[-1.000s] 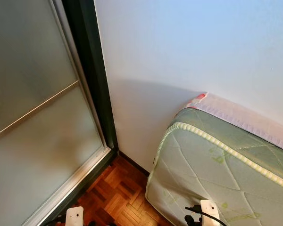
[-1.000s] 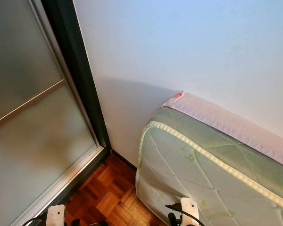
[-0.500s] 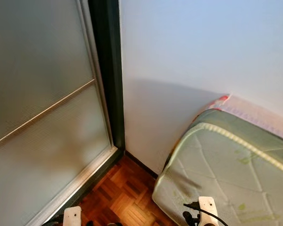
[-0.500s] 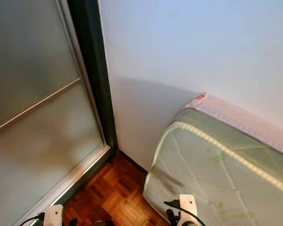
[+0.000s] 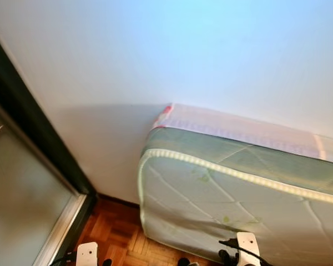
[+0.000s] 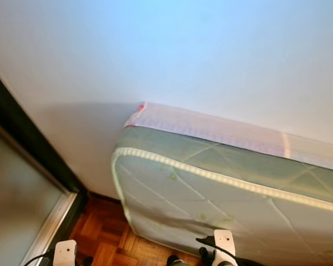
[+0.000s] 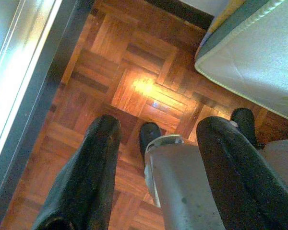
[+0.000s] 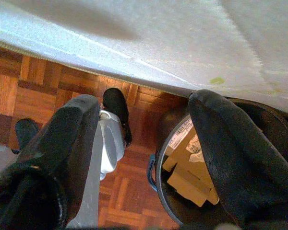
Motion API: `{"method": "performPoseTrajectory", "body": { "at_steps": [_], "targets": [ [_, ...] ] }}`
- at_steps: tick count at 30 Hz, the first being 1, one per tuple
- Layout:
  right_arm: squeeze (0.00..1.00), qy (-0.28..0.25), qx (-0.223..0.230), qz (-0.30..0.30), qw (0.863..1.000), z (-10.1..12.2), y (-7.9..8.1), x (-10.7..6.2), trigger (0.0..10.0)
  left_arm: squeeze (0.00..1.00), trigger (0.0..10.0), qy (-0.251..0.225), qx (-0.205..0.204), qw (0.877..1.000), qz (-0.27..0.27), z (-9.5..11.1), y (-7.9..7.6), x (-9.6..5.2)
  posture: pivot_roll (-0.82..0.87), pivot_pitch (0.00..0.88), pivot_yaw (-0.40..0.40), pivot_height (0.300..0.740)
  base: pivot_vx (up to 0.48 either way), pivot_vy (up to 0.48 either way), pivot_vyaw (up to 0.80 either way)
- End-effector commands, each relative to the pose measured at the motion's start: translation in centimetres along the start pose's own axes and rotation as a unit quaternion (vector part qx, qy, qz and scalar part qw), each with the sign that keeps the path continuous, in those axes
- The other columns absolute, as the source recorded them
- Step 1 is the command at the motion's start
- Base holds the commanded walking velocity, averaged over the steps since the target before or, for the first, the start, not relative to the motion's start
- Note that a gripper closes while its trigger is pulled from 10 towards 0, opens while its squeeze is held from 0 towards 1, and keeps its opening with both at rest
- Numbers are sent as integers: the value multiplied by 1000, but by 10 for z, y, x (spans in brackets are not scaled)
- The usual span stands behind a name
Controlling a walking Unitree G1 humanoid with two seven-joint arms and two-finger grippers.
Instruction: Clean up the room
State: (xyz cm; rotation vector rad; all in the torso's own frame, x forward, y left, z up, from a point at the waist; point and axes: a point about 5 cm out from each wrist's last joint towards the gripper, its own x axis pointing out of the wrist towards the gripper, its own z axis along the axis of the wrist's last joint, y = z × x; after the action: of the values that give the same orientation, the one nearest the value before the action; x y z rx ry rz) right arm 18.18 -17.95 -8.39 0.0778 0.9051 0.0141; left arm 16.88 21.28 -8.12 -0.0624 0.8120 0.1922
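Left gripper (image 7: pixel 156 143) hangs spread and empty over the parquet floor (image 7: pixel 134 86). Right gripper (image 8: pixel 144 139), also spread and empty, hangs above a bin (image 8: pixel 182 191) of cardboard beside the mattress (image 5: pixel 238 194).

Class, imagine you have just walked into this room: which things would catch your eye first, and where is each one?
First, the big green quilted mattress, standing on its edge against the white wall. Next, the warm parquet floor below it, beside the dark-framed frosted sliding door on the left. Last, a dark bin holding cardboard scraps, on the floor by the mattress, under the right gripper, whose jaws stand open.

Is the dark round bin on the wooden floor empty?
No, the dark round bin holds brown cardboard pieces.
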Motion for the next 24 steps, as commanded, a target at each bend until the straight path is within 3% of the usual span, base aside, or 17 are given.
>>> {"method": "performPoseTrajectory", "body": {
  "at_steps": [1, 24],
  "targets": [
    [0, 3, 107, -11, 994, 31, -16, 5, 10000, 0, 10000, 40, -18, 999, 9, 27, 12, 12, 25, 0, 4, 740, 0, 0, -800],
    [0, 3, 107, -6, 994, 32, -13, 6, 10000, 0, 10000, 40, -6, 999, 8, 27, 14, 11, 27, 0, 17, 740, 0, 0, -760]
  ]
}}
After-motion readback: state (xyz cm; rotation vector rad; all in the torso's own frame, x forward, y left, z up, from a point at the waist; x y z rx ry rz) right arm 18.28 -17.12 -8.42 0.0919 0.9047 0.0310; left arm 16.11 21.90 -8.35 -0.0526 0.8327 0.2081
